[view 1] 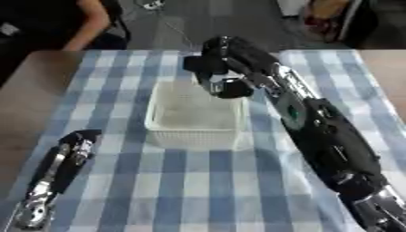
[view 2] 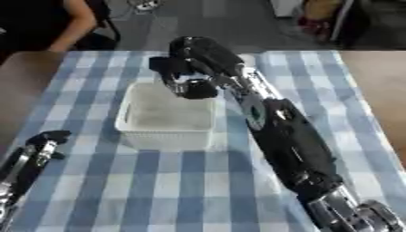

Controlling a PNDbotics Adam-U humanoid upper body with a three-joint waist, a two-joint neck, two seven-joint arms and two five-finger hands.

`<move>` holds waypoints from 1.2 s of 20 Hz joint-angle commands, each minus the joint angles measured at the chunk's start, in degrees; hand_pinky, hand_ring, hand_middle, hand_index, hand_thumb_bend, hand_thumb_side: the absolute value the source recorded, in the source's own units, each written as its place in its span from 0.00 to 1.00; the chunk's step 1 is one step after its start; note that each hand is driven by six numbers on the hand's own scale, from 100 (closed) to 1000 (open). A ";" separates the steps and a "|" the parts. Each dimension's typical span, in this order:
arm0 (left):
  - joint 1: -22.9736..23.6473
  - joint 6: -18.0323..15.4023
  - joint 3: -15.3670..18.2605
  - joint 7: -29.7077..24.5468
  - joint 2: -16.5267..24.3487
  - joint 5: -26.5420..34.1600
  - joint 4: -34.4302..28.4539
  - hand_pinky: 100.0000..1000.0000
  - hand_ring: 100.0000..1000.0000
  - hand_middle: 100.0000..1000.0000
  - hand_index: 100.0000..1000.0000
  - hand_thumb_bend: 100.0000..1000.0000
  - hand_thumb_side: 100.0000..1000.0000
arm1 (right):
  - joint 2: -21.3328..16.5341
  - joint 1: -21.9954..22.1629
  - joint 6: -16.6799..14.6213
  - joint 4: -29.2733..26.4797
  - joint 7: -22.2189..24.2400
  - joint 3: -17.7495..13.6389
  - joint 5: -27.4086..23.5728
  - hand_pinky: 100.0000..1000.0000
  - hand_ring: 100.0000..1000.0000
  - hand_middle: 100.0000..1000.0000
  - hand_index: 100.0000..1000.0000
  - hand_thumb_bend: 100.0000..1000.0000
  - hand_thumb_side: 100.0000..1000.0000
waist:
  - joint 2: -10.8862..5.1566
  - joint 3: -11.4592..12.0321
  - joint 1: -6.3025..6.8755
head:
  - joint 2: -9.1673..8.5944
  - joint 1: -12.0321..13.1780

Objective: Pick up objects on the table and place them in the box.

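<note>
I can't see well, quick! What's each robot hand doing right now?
Left hand: resting at the lower left, holding nothing; fingers cannot be told.
Right hand: above the white box, fingers curled; anything held cannot be told.

**Room around the box**

The white box (view 1: 194,118) stands mid-table on the checked cloth (view 1: 198,190). The right arm (view 1: 317,131) runs diagonally along the box's right side, closing that flank, and the right hand (view 1: 220,68) hangs with curled fingers over the box's far edge, blocking entry there. Near the box's front, the cloth lies bare. Left of the box the cloth is bare as far as the left hand (view 1: 75,145), resting well apart from the box's near left corner.
</note>
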 commanded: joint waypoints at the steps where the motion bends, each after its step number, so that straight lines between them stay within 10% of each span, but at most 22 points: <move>1: -0.83 -0.06 -0.07 -0.28 0.26 0.32 -0.72 0.60 0.75 0.77 0.80 0.15 1.00 | 0.40 -0.64 -0.50 0.36 -0.87 -0.51 1.10 0.61 0.49 0.49 0.53 0.00 0.60 | -0.58 0.08 0.27 | -0.56 -0.77; 24: -0.61 0.01 0.04 -0.37 0.38 0.28 -0.72 0.60 0.76 0.77 0.80 0.14 1.00 | 0.24 -0.09 -0.34 1.95 0.65 -0.58 4.24 0.77 0.66 0.70 0.68 0.00 0.74 | -0.75 -0.41 0.33 | 0.07 -0.59</move>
